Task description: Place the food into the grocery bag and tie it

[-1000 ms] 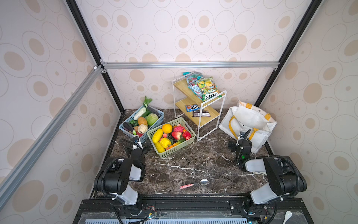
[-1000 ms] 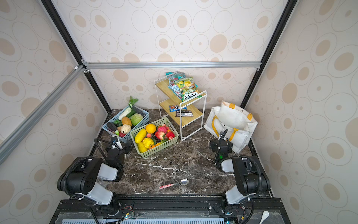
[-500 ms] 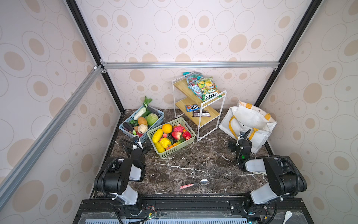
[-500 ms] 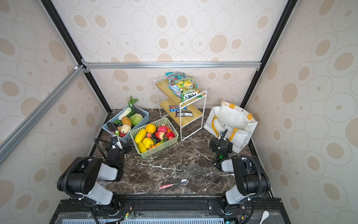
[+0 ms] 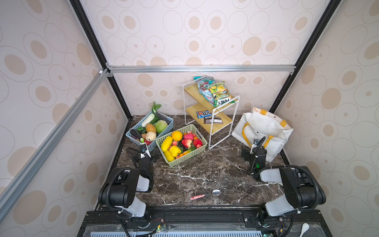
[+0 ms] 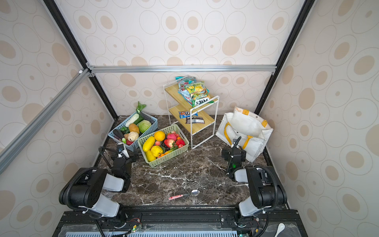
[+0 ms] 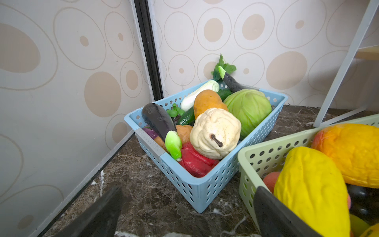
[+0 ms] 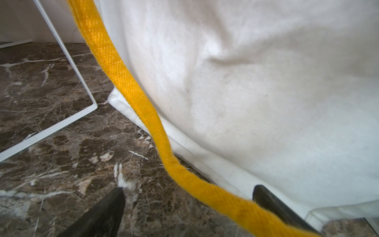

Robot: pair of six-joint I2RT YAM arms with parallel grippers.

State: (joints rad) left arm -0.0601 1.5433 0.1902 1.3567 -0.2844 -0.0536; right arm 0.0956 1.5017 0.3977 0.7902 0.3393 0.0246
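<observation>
Zero movement lately: left pincer [image 7: 187, 194] gapes empty by the blue basket [image 7: 205, 184], right pincer [image 8: 187, 191] open at the grocery bag [image 8: 266, 82] strap [image 8: 127, 82], food [image 7: 215, 133] untouched, packing not started

Soft, even light fills the booth, so the dark brown marble table [image 5: 205, 174] shows only faint shadows and a dull sheen in both top views, whose wide lens splays the black frame posts [image 5: 304, 53] outward. Up close the white fabric grocery bag [image 8: 266, 82] bleaches almost to glare, and the black fingers [image 8: 98, 215] of the right hand [image 8: 189, 189] are out of focus.
</observation>
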